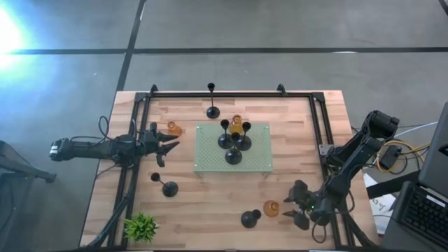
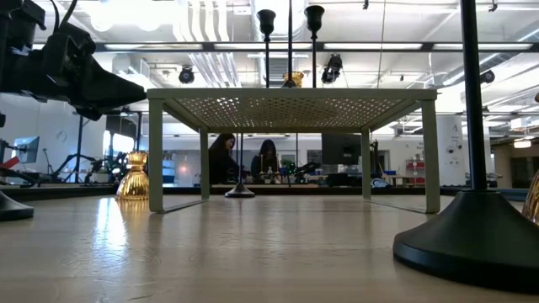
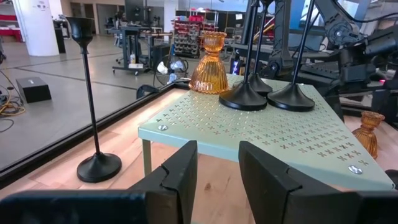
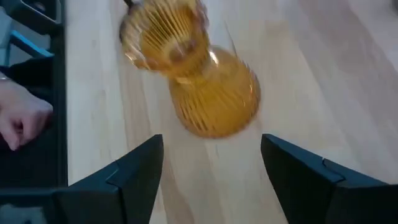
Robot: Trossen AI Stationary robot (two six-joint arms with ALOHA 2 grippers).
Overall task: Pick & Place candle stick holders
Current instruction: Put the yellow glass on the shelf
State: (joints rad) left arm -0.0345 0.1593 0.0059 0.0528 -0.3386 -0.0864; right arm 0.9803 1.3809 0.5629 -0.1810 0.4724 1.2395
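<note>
Right gripper (image 1: 297,204), table's 5 o'clock: jaws wide, just short of amber holder (image 4: 208,93). Left gripper (image 1: 166,148), 9 o'clock: half-open, empty, waiting. Mat (image 1: 257,164), centre: four holders collected.

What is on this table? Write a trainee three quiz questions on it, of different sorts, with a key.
1. True or false: the right hand is shut on the squat amber ribbed glass holder.
2. How many black domed-base holders stand on the pale green perforated stand? A one, B three, C five.
3. Fill in: the small green leafy plant sits at the table corner on the ___ arm's side.
Key: 1 false, it is open; 2 B; 3 left.
</note>
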